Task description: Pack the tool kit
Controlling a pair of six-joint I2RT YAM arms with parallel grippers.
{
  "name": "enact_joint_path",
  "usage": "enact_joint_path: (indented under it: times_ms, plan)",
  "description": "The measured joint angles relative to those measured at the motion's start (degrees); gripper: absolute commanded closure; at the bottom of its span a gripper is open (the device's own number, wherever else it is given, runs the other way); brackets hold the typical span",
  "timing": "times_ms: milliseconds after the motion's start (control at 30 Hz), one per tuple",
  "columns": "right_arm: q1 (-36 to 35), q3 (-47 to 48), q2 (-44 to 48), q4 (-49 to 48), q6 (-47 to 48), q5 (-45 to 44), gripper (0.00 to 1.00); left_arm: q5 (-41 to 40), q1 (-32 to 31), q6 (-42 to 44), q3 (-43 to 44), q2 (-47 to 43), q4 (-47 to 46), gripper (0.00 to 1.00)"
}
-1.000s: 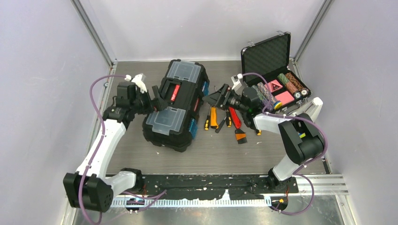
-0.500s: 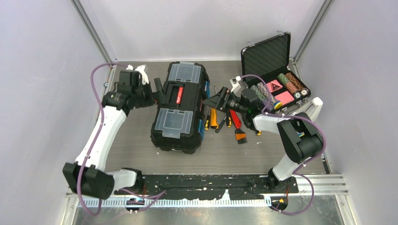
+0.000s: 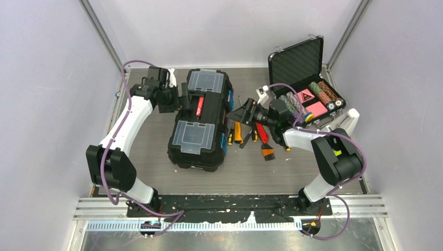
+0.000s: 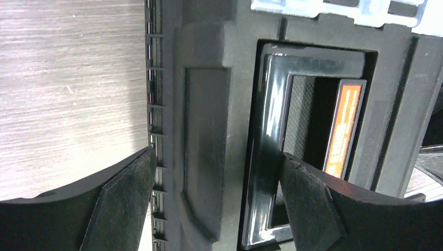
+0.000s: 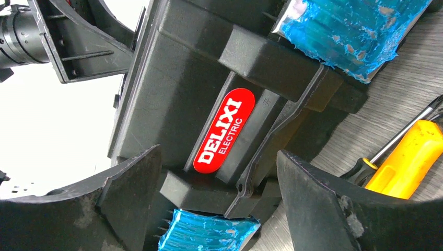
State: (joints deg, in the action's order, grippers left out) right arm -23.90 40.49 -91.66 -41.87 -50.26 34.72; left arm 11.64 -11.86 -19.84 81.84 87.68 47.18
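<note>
Black plastic, the toolbox [image 3: 201, 123] stands lid up in the middle of the table [image 3: 156, 157], with blue latches [image 5: 345, 26] on its right side. The left gripper [image 3: 181, 99] sits at its left edge, fingers spread wide astride the rim beside the handle recess. The right gripper [image 3: 233, 112], also spread and holding nothing, faces the red label [image 5: 223, 129]. Loose hand tools [image 3: 249, 133] lie just right of the box, near the chip case [image 3: 303, 78].

At my far right an open foam-lined black case [image 3: 296, 63] sits on the table [image 3: 151, 157], holding chip rolls [image 3: 324, 93] and pink cards [image 3: 315, 109].
</note>
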Motion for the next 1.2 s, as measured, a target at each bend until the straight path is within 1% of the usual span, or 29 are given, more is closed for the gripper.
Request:
enact_joint_path:
  times_ms: [67, 167, 200, 233, 300, 367, 467, 533, 600, 700, 867, 967, 1200]
  plan:
    - [0.0, 0.0, 0.0, 0.1, 0.1, 0.1, 0.16, 0.2, 0.0, 0.5, 0.9, 0.8, 0.0, 0.2]
    - [0.0, 0.0, 0.0, 0.1, 0.1, 0.2, 0.16, 0.7, -0.1, 0.8, 2.3, 2.2, 0.1, 0.29]
    - [0.0, 0.0, 0.0, 0.1, 0.1, 0.3, 0.16, 0.9, -0.1, 0.9, 2.9, 2.8, 0.2, 0.33]
    - [0.0, 0.0, 0.0, 0.1, 0.1, 0.3, 0.16, 1.2, -0.1, 1.0, 3.4, 3.2, 0.4, 0.39]
    - [0.0, 0.0, 0.0, 0.1, 0.1, 0.4, 0.16, 1.9, -0.2, 1.0, 4.7, 4.3, 0.7, 0.57]
    - [0.0, 0.0, 0.0, 0.0, 0.1, 0.5, 0.16, 2.9, -0.4, 1.2, 5.3, 4.7, 0.7, 0.72]
    - [0.0, 0.0, 0.0, 0.0, 0.1, 0.6, 0.17, 2.9, -0.6, 0.8, 4.6, 4.0, 0.0, 0.85]
    - [0.0, 0.0, 0.0, 0.0, 0.1, 0.6, 0.17, 4.5, 0.7, 0.3, 1.1, 2.0, -3.5, 0.91]
    - [0.0, 0.0, 0.0, 0.0, 0.1, 0.6, 0.16, 6.2, 2.6, -0.8, -2.6, -0.3, -7.2, 0.95]
    - [0.0, 0.0, 0.0, 0.3, 0.1, 0.5, 0.16, 10.2, 7.3, -3.0, -8.7, -3.8, -13.0, 0.98]
    - [0.0, 0.0, 0.0, 0.9, 0.0, 0.5, 0.16, 16.0, 14.3, -5.4, -14.5, -6.9, -17.8, 0.99]
    - [-0.3, 0.0, 0.0, 0.9, -0.7, 0.5, 0.16, 17.9, 16.2, -5.8, -15.7, -7.2, -19.1, 0.99]
    - [-1.8, 2.3, -2.9, 0.2, -3.3, 0.8, 0.16, 19.8, 17.3, -6.2, -17.2, -7.5, -21.2, 1.0]
